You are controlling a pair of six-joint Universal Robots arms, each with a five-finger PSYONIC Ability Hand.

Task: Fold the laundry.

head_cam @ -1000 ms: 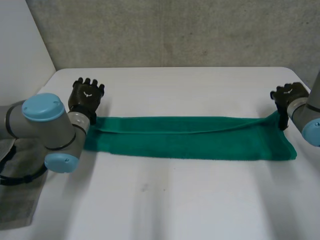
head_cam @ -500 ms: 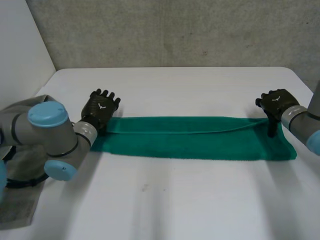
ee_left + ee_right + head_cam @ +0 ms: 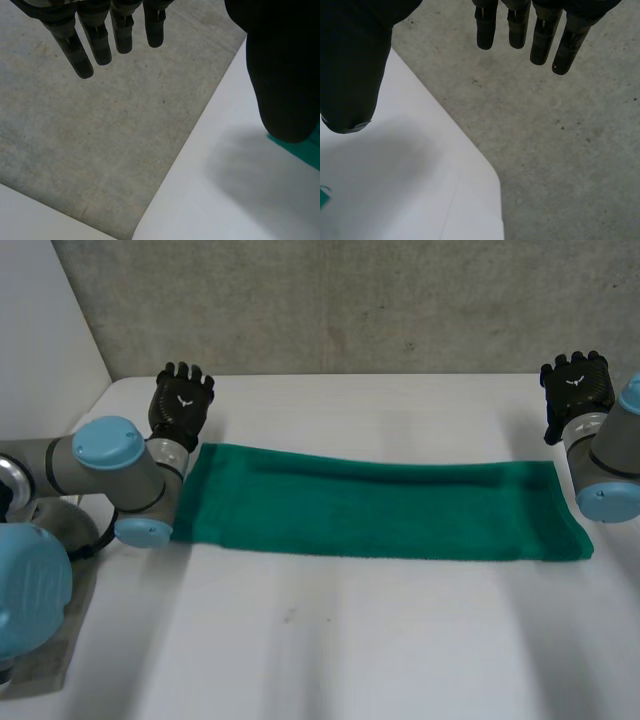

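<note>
A green towel (image 3: 380, 512) lies flat as a long folded strip across the middle of the white table (image 3: 350, 640). My left hand (image 3: 181, 408) hovers just beyond the towel's far left corner, fingers straight and holding nothing. In the left wrist view the fingers (image 3: 100, 42) hang straight and a sliver of the green towel (image 3: 300, 149) shows under the thumb (image 3: 282, 70). My right hand (image 3: 576, 390) is raised beyond the towel's far right corner, open and empty. Its fingers (image 3: 540, 35) and thumb (image 3: 352, 65) are spread in the right wrist view.
A grey concrete floor shows beyond the table. The table's far left corner (image 3: 150, 220) and far right corner (image 3: 490, 175) lie close under the hands. The near half of the table is bare white surface.
Both hands have let go of the towel's far edge and lifted back away from it. The raised fold has dropped, so the towel now lies flatter and wider.
</note>
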